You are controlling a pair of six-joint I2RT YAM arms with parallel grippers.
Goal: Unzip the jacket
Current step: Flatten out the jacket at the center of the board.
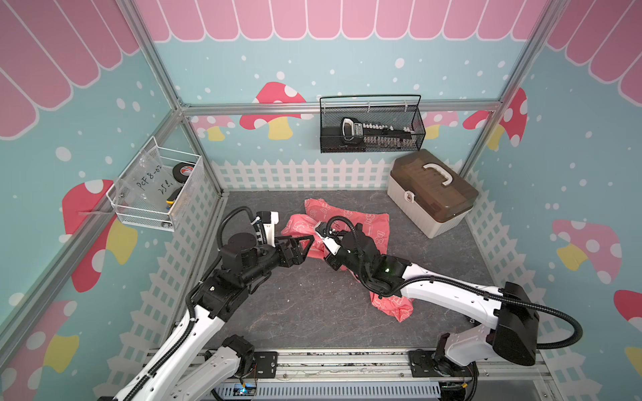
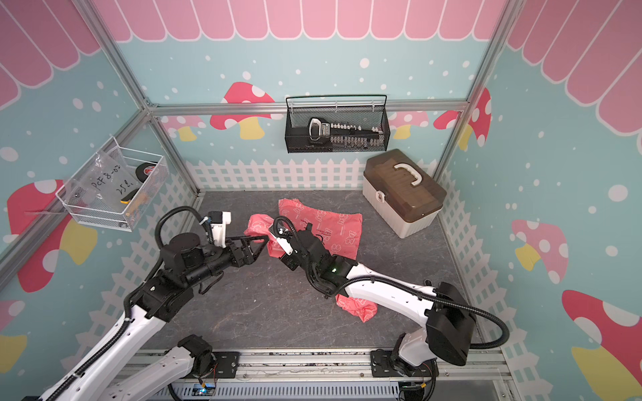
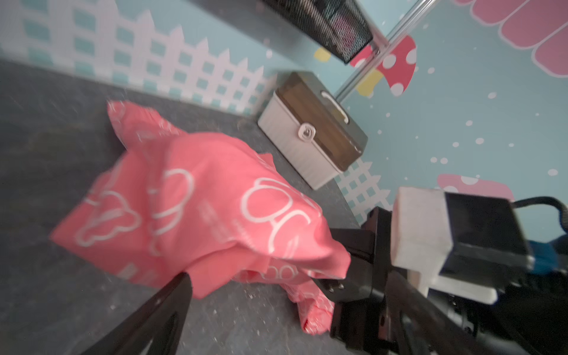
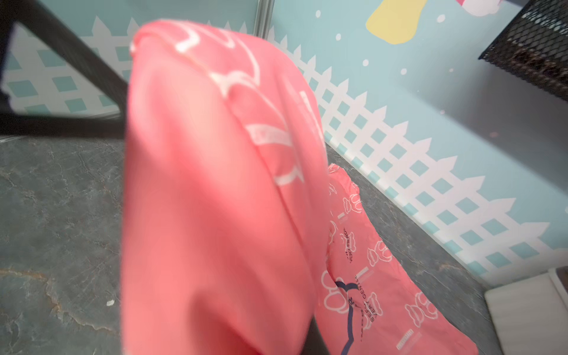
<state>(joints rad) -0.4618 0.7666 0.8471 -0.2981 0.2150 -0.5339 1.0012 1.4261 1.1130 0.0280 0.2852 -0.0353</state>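
In a top view the jacket (image 1: 351, 222) lies crumpled near the middle of the table (image 1: 295, 312), toward the back edge. The left fingers (image 1: 307, 248) are wide open just beside its bunched end.

In the left wrist view the right fingers (image 3: 339, 267) are closed. They pinch a fold of the jacket and hold it up off the table.

In the right wrist view pink cloth fills the middle of the picture and no zipper shows. The pinch may be on plain cloth only. Then a pull would drag the whole jacket, because nothing holds it down.

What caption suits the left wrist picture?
Open left gripper facing a crumpled coral-pink bear-print jacket on a grey tabletop.
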